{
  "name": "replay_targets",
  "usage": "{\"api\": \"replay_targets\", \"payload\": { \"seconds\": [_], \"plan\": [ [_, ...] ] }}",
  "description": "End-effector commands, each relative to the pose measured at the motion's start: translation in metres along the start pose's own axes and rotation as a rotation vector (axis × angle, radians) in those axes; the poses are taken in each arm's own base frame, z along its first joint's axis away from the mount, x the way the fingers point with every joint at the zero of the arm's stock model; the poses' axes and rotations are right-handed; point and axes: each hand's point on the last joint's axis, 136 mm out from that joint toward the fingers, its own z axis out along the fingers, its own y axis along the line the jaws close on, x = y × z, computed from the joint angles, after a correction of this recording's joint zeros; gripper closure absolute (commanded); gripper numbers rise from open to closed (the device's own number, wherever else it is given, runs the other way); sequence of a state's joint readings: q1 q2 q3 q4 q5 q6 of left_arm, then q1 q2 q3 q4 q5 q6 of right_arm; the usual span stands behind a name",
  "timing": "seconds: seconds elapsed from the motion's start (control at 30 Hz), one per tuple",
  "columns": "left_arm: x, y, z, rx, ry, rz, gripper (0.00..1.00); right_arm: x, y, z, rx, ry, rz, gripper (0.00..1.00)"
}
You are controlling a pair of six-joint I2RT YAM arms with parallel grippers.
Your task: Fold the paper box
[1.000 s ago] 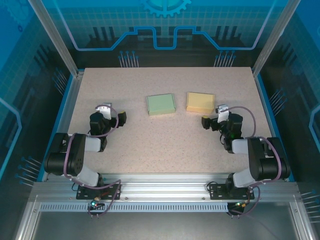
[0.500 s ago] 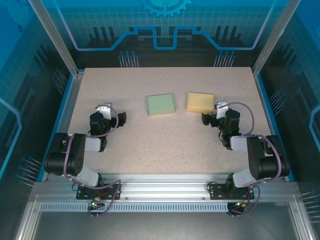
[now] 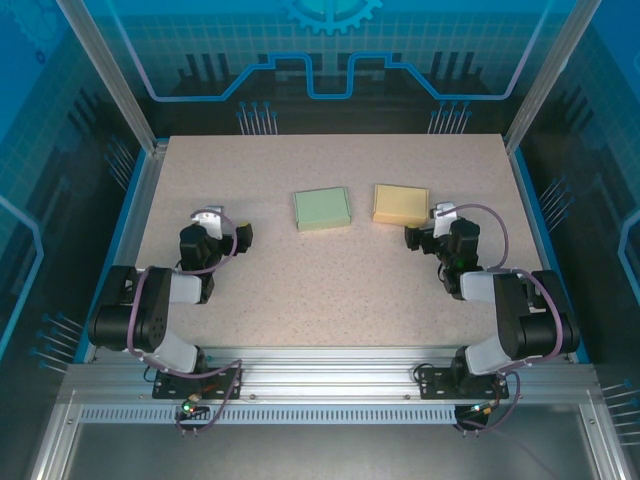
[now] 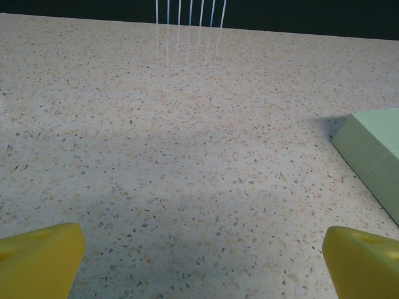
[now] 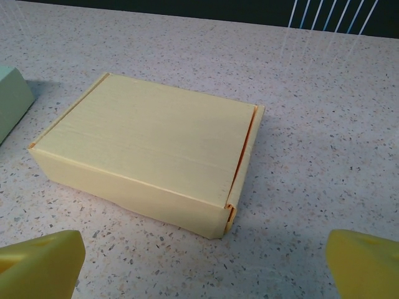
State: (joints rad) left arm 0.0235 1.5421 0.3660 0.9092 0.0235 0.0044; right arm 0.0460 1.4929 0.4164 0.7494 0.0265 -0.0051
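Note:
Two closed paper boxes lie flat on the speckled table: a green box (image 3: 322,209) left of centre and a yellow box (image 3: 400,204) to its right. My right gripper (image 3: 426,226) sits just near-right of the yellow box, open and empty. In the right wrist view the yellow box (image 5: 149,143) lies just ahead of the gripper (image 5: 202,265), apart from the yellow fingertips (image 5: 37,261). My left gripper (image 3: 227,224) rests open and empty well to the left of the green box. Its wrist view catches the green box's corner (image 4: 374,149) at the right, beyond the gripper (image 4: 202,261).
A corner of the green box (image 5: 11,93) pokes in at the left of the right wrist view. Blue-framed walls and metal posts (image 3: 135,110) ring the table (image 3: 330,290). Open tabletop lies in front of and behind both boxes.
My right gripper has crept slightly up toward the yellow box. The left arm and both boxes have not moved.

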Motion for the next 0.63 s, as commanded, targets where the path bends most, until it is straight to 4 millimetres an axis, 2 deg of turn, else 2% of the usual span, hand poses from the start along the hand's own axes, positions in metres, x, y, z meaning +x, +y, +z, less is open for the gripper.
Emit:
{"api": "replay_targets", "payload": {
  "seconds": [0.0,0.6],
  "plan": [
    [-0.0065,-0.0003,0.0035,-0.003,-0.012,0.000,0.01,-0.0037,0.0021,0.0034,0.002,-0.004,-0.011,0.00],
    [-0.0059,-0.0020,0.0037,-0.014,-0.013,0.017,0.01,-0.0046,0.0017,0.0035,0.002,-0.006,-0.011,0.00]
  ]
}}
